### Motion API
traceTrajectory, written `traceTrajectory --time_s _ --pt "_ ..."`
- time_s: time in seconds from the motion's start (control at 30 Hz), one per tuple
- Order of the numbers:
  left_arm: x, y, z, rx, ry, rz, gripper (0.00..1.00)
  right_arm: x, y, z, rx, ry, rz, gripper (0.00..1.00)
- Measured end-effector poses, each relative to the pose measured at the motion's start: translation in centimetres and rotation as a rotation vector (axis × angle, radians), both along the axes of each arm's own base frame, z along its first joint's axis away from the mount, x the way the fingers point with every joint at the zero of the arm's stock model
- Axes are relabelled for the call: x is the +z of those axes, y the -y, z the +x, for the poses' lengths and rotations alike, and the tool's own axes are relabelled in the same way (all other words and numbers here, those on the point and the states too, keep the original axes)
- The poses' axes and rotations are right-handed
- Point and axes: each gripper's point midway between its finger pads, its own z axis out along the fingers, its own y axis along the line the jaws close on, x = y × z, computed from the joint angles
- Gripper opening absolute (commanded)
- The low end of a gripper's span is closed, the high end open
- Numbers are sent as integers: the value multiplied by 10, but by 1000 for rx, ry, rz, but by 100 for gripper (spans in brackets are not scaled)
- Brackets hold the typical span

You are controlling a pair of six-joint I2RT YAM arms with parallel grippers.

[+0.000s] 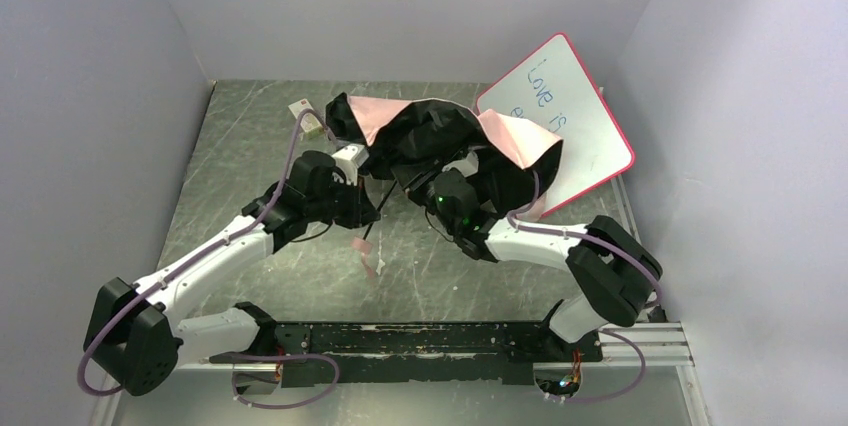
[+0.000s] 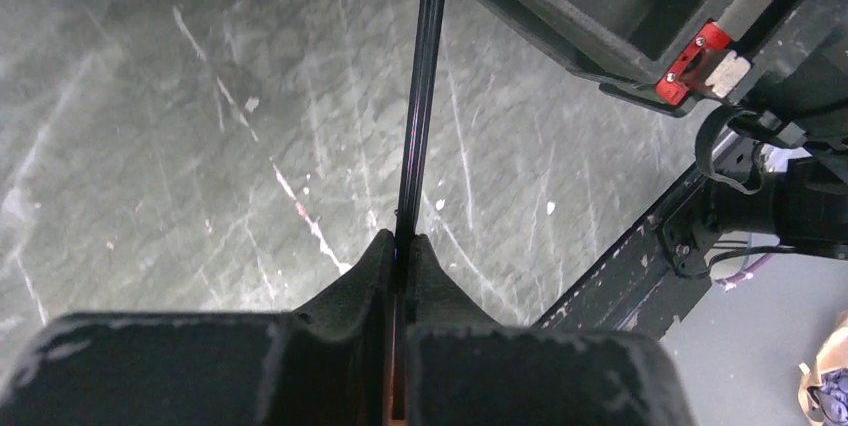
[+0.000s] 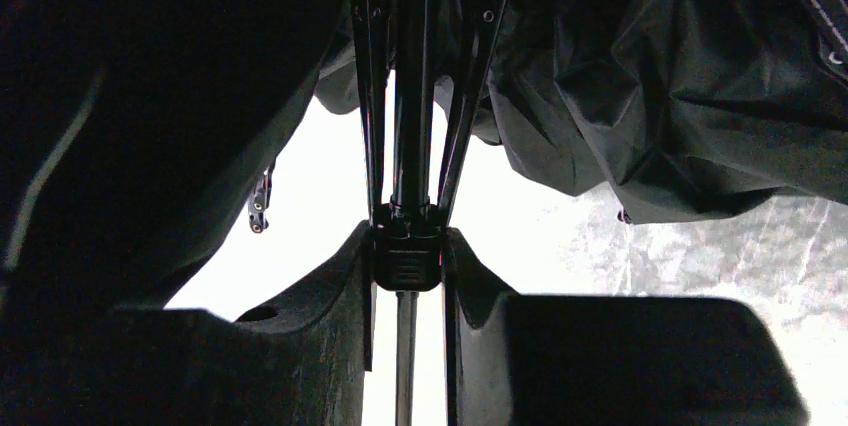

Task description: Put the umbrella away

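Note:
The umbrella lies half collapsed at the middle back of the table, its black and pale pink fabric bunched up. My left gripper is shut on its thin black shaft, which runs out from between the fingertips over the table. My right gripper is under the canopy, shut on the black runner where the ribs meet the shaft. Black fabric hangs around it. A pink strap hangs from the near end of the shaft. I cannot make out the handle.
A pink-framed whiteboard leans at the back right, touching the canopy. A small pale object lies at the back left. The black base rail runs along the near edge. Grey walls close in on three sides.

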Motion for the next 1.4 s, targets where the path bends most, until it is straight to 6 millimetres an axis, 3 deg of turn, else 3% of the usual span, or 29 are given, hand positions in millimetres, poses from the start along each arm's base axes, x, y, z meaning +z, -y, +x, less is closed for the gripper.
traceTrajectory --time_s 0.13,0.3,0.47,0.57,0.83,0.87,0.93,1.0,1.13,1.23,1.4 --pt "10 5 6 -2 44 -31 5 12 7 7 4 26 -2 0" --pt "9 6 7 -1 39 -33 5 13 1 2 25 40 -17 0" --pt "-10 4 0 -4 -45 13 5 0 -11 -12 27 36 -61 0" --pt "-2 10 18 24 -9 8 5 -24 -32 -41 118 -12 -87 0" --pt "-1 7 20 38 -16 21 5 -25 -33 -43 105 -22 -72 0" --pt "-1 7 20 38 -15 20 5 -25 -33 -43 104 -22 -69 2" --pt "1 7 20 38 -11 18 5 -24 -33 -42 105 -22 -63 26" --pt "3 7 20 38 -1 16 5 -21 -34 -41 113 -20 -56 43" --pt "8 -2 27 70 42 38 5 -12 -36 -42 139 9 -66 55" --pt "14 -6 30 81 77 47 5 1 -32 -45 165 58 -103 73" --pt "25 -6 33 73 124 45 5 26 -16 -60 227 161 -197 75"
